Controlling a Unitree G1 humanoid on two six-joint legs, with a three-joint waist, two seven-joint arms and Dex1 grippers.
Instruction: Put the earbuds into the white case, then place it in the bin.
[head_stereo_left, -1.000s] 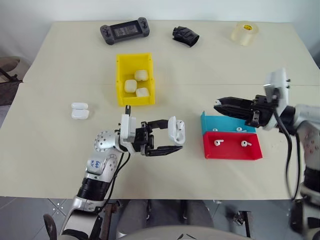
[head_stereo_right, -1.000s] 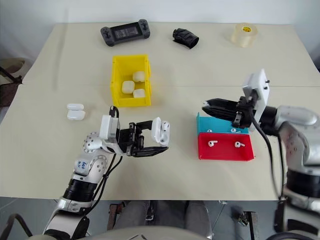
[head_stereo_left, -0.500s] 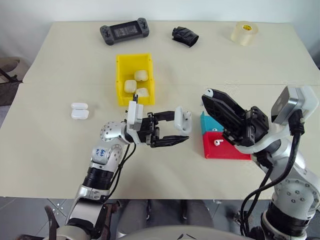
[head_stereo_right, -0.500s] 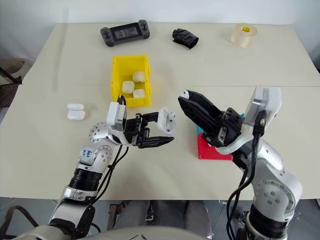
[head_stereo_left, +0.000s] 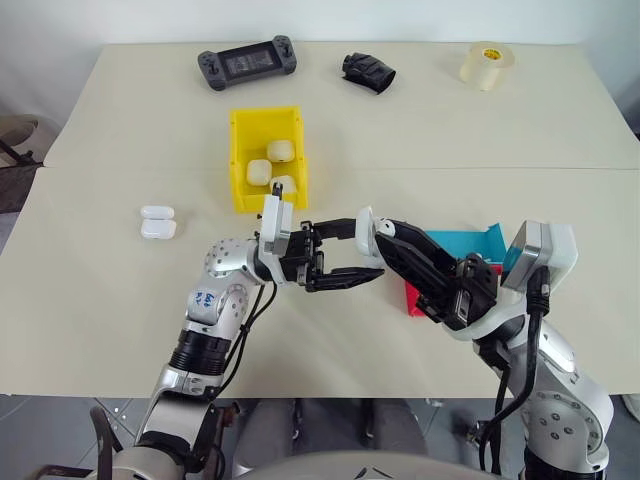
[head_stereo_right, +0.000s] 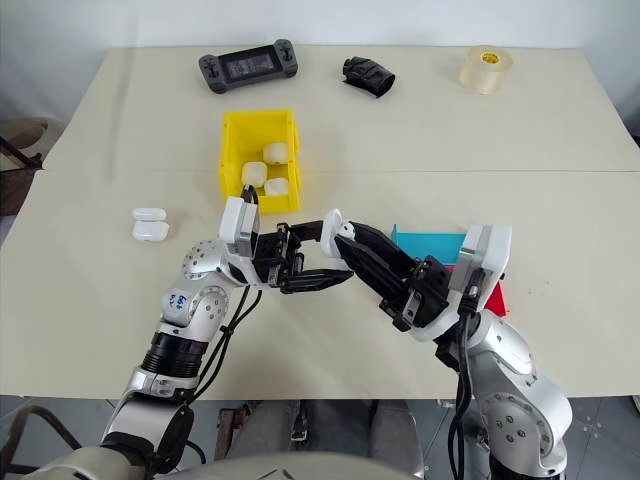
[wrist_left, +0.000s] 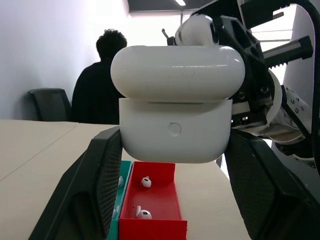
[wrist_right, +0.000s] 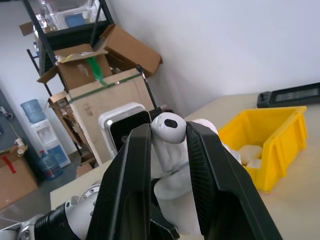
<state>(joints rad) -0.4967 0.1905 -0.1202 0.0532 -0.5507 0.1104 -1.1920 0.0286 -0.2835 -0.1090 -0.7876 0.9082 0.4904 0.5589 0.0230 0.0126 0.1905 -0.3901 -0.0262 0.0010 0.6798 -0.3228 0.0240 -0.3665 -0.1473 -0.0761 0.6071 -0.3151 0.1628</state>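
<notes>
The left hand (head_stereo_left: 345, 250) is clamped on a white case (wrist_left: 176, 105) held above the table (head_stereo_left: 120, 300), its two black fingers (wrist_left: 95, 185) pressing the case's sides; in the left wrist view the lid is open, swung back from the body. The right hand (head_stereo_right: 338, 232) meets it from the other side, its fingers (wrist_right: 131, 170) pinched narrowly on one earbud (wrist_right: 169, 127), whose rounded white head sits between the tips right at the top of the held case. Whether the earbud touches the case cannot be told.

Just beside the right arm lie two shallow trays side by side: a blue tray (head_stereo_left: 462, 240) and a red tray (wrist_left: 152, 202). The left wrist view shows two more earbuds (wrist_left: 145, 182) lying in the red tray, and at least one small white piece in the blue one.

Farther out, the yellow bin (head_stereo_left: 240, 160) stands on the table beyond the left hand, holding three white cases (head_stereo_left: 281, 150). One further white case lies open on the table well to the left of the bin. Along the far edge sit one black handheld game console (head_stereo_left: 248, 62), one crumpled black object (head_stereo_left: 368, 72) and one roll of clear tape (head_stereo_left: 488, 64).

A person in dark clothing (wrist_left: 97, 95) sits with back turned, beyond the table, in the left wrist view.
</notes>
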